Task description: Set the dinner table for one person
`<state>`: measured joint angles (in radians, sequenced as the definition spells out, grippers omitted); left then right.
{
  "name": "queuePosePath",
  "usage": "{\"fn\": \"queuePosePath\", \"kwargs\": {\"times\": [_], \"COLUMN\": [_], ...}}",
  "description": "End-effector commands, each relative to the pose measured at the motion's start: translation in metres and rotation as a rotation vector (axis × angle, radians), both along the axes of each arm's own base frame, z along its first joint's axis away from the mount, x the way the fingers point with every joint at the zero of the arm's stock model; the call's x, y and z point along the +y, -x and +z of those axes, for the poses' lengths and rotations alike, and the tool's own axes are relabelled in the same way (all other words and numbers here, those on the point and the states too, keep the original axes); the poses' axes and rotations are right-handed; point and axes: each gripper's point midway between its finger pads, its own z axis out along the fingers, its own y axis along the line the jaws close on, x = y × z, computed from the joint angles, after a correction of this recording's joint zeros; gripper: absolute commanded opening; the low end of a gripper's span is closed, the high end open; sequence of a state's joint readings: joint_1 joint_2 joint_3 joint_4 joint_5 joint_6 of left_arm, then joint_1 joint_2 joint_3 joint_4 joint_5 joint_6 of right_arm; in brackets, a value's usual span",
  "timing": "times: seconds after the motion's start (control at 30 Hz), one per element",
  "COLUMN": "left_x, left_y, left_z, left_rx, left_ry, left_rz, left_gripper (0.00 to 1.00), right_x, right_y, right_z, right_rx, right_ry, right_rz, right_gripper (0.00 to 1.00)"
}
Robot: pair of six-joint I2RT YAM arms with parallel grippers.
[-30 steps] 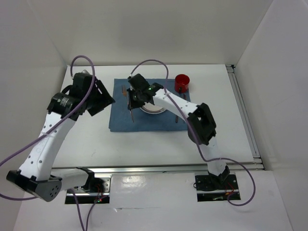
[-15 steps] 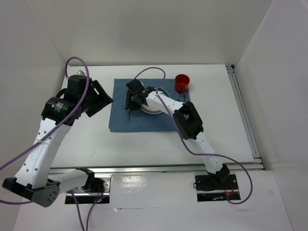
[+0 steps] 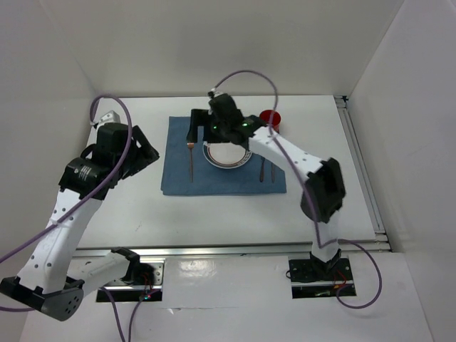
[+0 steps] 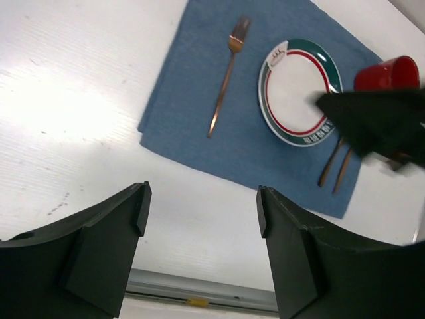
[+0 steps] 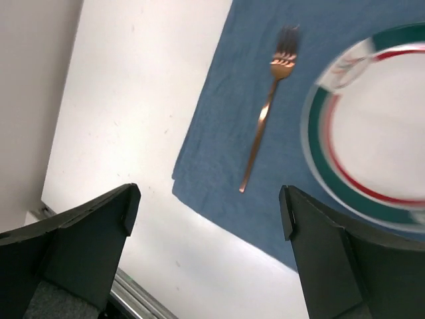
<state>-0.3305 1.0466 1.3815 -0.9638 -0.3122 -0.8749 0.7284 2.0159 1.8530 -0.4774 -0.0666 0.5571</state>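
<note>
The dinner table (image 3: 128, 206) is a white tabletop with a blue placemat (image 3: 178, 178) on it. A green-and-red-rimmed plate (image 3: 226, 158) sits on the mat, and a copper fork (image 3: 192, 158) lies flat to its left. My right gripper (image 3: 199, 128) hovers open above the mat's far left part, holding nothing; its wrist view shows the fork (image 5: 265, 113) and plate (image 5: 378, 153) below. My left gripper (image 3: 148, 155) hangs open and empty left of the mat. Its view shows the fork (image 4: 226, 83) and plate (image 4: 299, 90).
Two copper utensils (image 3: 267, 171) lie on the mat right of the plate. A red cup (image 3: 271, 117) stands at the mat's far right corner, partly behind the right arm. Silver rails (image 3: 235, 249) edge the table's near and right sides. White walls enclose it.
My right gripper opened, let go of the fork on the mat left of the plate, and lifted toward the far side. My left arm drew back to the left.
</note>
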Motion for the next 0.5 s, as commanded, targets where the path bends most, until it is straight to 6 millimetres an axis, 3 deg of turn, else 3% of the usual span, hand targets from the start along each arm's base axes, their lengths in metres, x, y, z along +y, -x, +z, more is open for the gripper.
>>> {"fn": "queuePosePath", "kwargs": {"times": [0.0, 0.07, 0.1, 0.13, 0.17, 0.2, 0.23, 0.3, 0.37, 0.4, 0.47], "left_x": [0.018, 0.020, 0.020, 0.021, 0.021, 0.021, 0.021, 0.020, 0.018, 0.017, 0.015], "left_y": [-0.008, -0.007, -0.009, -0.009, -0.011, -0.011, -0.013, -0.015, -0.016, -0.018, -0.020], "left_z": [0.016, 0.021, 0.023, 0.027, 0.029, 0.029, 0.028, 0.031, 0.029, 0.026, 0.023], "left_rx": [-0.107, -0.129, -0.140, -0.149, -0.160, -0.160, -0.165, -0.178, -0.178, -0.168, -0.158], "left_ry": [-0.081, -0.107, -0.111, -0.114, -0.121, -0.121, -0.127, -0.133, -0.126, -0.130, -0.128], "left_rz": [0.040, 0.018, 0.013, 0.021, 0.014, 0.014, 0.010, 0.004, -0.005, -0.005, -0.014], "left_gripper": [0.83, 0.90, 0.92, 0.95, 0.98, 0.99, 0.99, 0.99, 0.99, 0.99, 0.99], "right_x": [-0.078, -0.126, -0.154, -0.195, -0.214, -0.239, -0.273, -0.311, -0.325, -0.339, -0.342], "right_y": [0.001, 0.005, 0.013, 0.022, 0.032, 0.042, 0.058, 0.087, 0.104, 0.123, 0.138], "right_z": [0.055, 0.052, 0.066, 0.046, 0.043, 0.052, 0.036, 0.029, 0.025, 0.018, 0.010], "right_rx": [-0.160, -0.195, -0.224, -0.189, -0.181, -0.188, -0.146, -0.081, -0.045, -0.005, 0.033], "right_ry": [0.098, 0.229, 0.255, 0.368, 0.410, 0.420, 0.526, 0.572, 0.563, 0.575, 0.537], "right_rz": [-0.148, -0.303, -0.370, -0.498, -0.548, -0.618, -0.682, -0.774, -0.831, -0.851, -0.878], "right_gripper": [1.00, 1.00, 1.00, 1.00, 1.00, 1.00, 1.00, 1.00, 1.00, 1.00, 1.00]}}
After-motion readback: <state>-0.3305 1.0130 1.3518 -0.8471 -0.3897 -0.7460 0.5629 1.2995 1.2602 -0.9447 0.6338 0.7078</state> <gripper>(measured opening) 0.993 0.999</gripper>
